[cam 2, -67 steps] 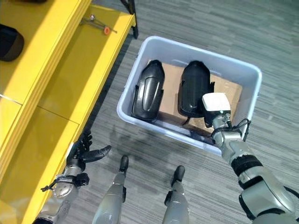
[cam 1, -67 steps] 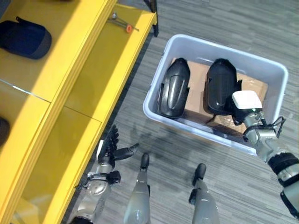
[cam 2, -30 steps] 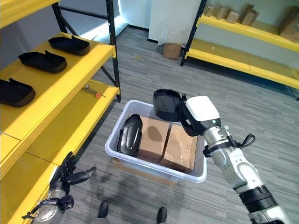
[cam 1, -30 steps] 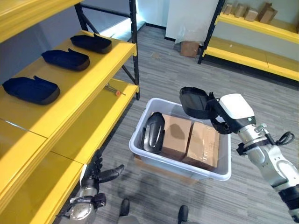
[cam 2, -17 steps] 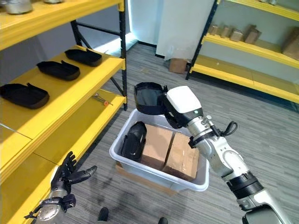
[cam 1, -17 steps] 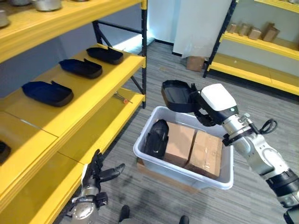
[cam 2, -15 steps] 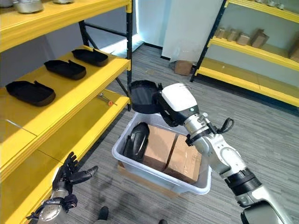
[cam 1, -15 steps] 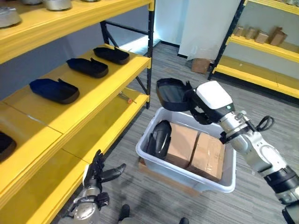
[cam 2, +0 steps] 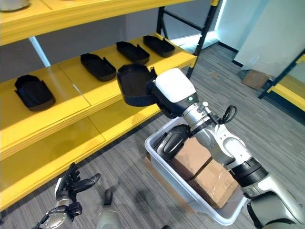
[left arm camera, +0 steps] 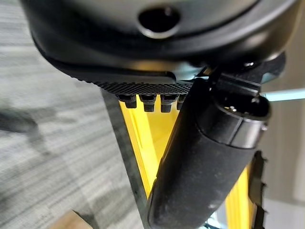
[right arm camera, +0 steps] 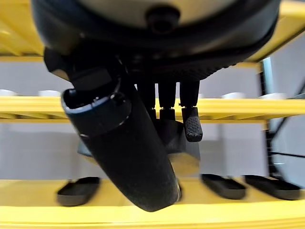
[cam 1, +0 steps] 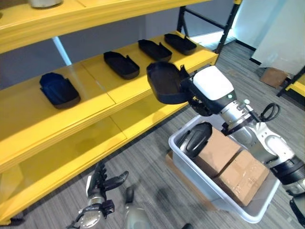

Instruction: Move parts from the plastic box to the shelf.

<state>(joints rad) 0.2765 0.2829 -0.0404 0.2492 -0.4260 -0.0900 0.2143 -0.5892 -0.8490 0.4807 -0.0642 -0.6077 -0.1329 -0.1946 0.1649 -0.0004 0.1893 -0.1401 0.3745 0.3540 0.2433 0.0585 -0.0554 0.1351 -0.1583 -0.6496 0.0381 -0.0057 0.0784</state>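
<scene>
Left hand [cam 1: 101, 183]: low at the robot's left, above the grey floor [cam 1: 147, 162] and beside the bottom tier of the yellow shelf [cam 1: 90, 102]; its fingers are spread and straight, thumb out, holding nothing.

Shelf, middle tier, left to right: four dark shell-shaped parts lie in a row, hollow side up. The first shelf part [cam 1: 59, 89] is well apart from the second shelf part [cam 1: 121, 64]; the third shelf part [cam 1: 153, 49] and the fourth shelf part [cam 1: 180, 43] follow toward the black upright post [cam 1: 228, 24] at the shelf's far end.

Centre: the held part [cam 1: 165, 82], a dark shell of the same kind, is in the air in front of the middle tier's edge, below the third part as seen from the head, hollow side facing up and toward the camera. It touches neither shelf nor box.

Right hand [cam 1: 196, 99]: reaching from the robot's right with a white cover on its back; the right wrist view shows its fingers [right arm camera: 190, 125] and thumb curled around the rim of the held part, with the shelf tiers beyond.

Right: the plastic box [cam 1: 190, 174], pale grey, stands on the floor below the right arm. Inside it, one remaining part [cam 1: 195, 139] leans at the end nearest the shelf, domed side up, against two cardboard boxes [cam 1: 228, 164] lying side by side.
</scene>
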